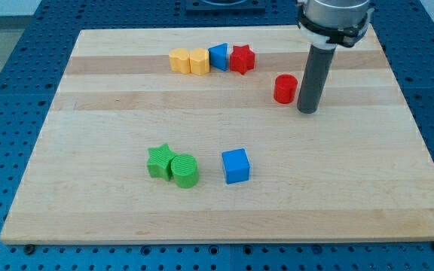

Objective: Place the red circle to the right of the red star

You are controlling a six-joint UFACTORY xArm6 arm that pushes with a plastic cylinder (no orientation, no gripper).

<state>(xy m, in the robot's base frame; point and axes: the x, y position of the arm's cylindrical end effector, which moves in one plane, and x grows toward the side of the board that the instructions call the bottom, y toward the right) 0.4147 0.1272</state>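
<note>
The red circle [285,89] stands on the wooden board at the view's upper right. The red star [241,59] lies above and to the left of it, at the right end of a row of blocks near the top. My tip [307,111] rests on the board just right of the red circle and slightly lower, close to it; I cannot tell if they touch.
Left of the red star, touching in a row, are a blue block [219,56] and two yellow blocks [200,61] [179,60]. Lower down lie a green star [159,161], a green circle [184,171] and a blue cube [236,165]. The board [89,211] sits on a blue perforated table.
</note>
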